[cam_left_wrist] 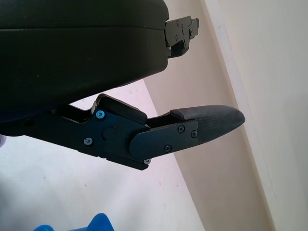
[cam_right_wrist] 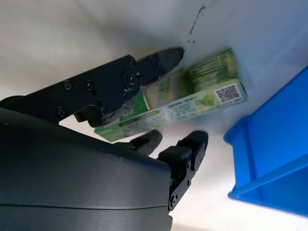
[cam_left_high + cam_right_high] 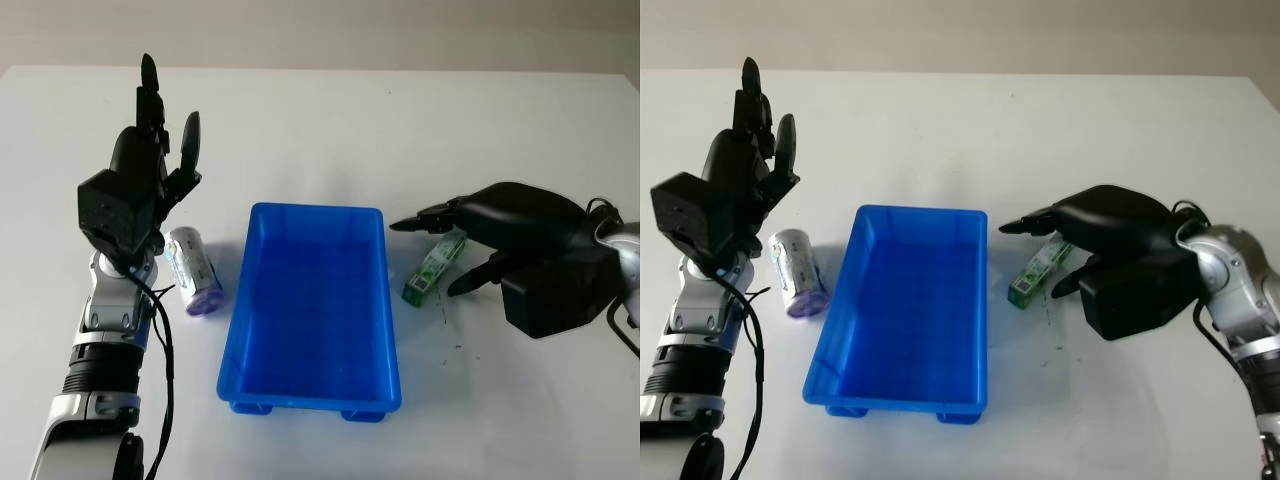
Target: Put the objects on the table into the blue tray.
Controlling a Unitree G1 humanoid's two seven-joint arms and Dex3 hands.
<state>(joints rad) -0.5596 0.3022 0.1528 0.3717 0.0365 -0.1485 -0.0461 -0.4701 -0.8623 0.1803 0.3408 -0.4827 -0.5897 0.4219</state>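
The blue tray stands in the middle of the white table. A white can with a purple end lies on its side just left of the tray. A green box lies just right of the tray. My right hand is low over the box, open, with one finger on its near side and the other fingers on its far side; I see no firm grip. My left hand is raised beyond the can, open and holding nothing.
The table edge runs along the back, with a beige wall behind it. A tray corner lies close to the box. Bare table lies in front of the tray and far right.
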